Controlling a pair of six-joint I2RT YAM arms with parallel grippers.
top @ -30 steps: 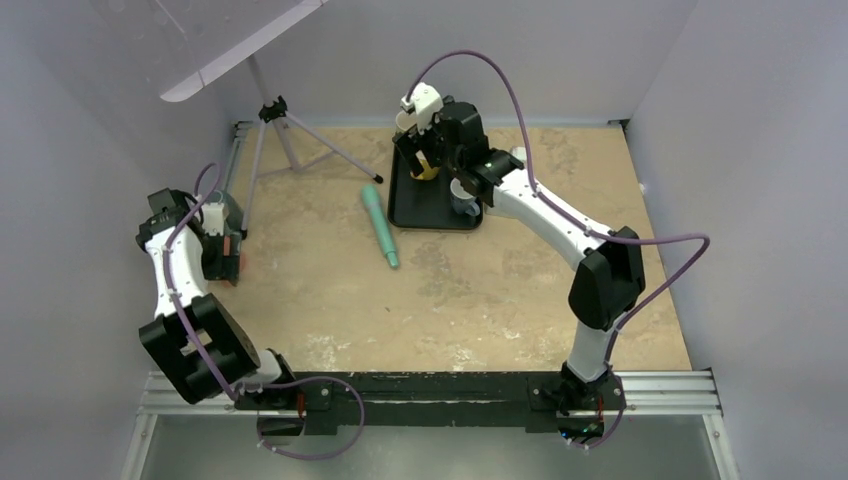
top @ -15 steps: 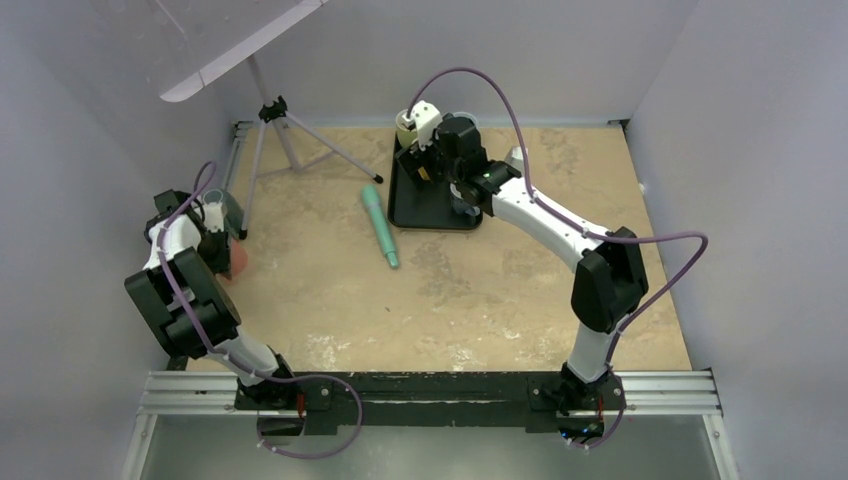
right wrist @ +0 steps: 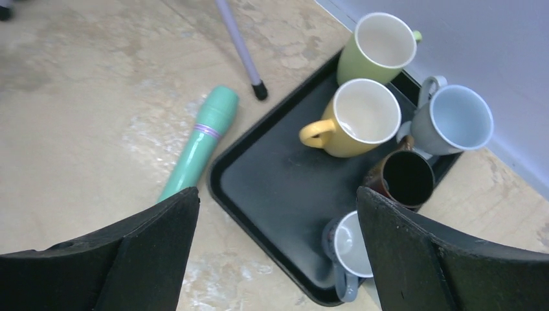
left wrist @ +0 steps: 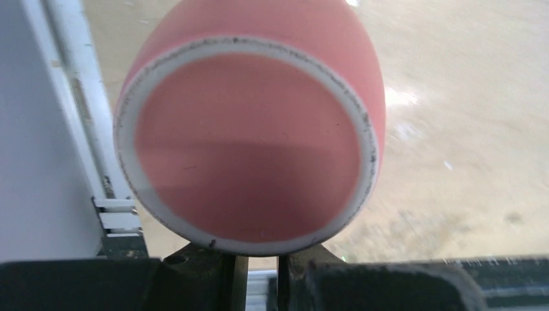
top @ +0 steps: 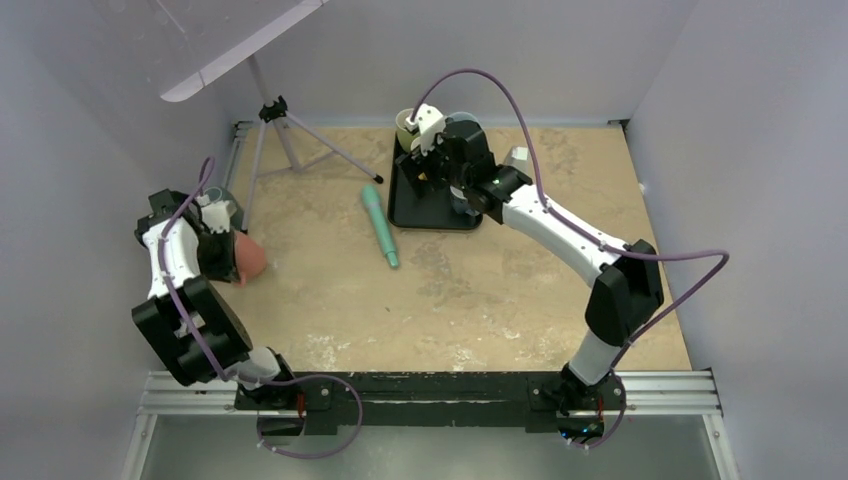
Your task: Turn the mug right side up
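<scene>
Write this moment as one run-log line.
left end effector: shut on pink mug, base faces wrist camera | right end effector: open above black tray | upright: not yet

Six mugs can be counted in all. Five of them are together on the tray, one of each colour: one green mug [right wrist: 379, 48], one yellow mug [right wrist: 356, 120], one pale blue mug [right wrist: 453, 120], one dark brown mug [right wrist: 404, 178] and one grey mug [right wrist: 346, 249]. The sixth is the single pink mug [left wrist: 249, 142]. There is one black tray [right wrist: 272, 188], one teal cylinder [right wrist: 201, 142] with one purple band, one tripod [top: 285, 135] and one table [top: 480, 300]. The robot arms are two: one left arm [top: 175, 270] and one right arm [top: 560, 225].
</scene>
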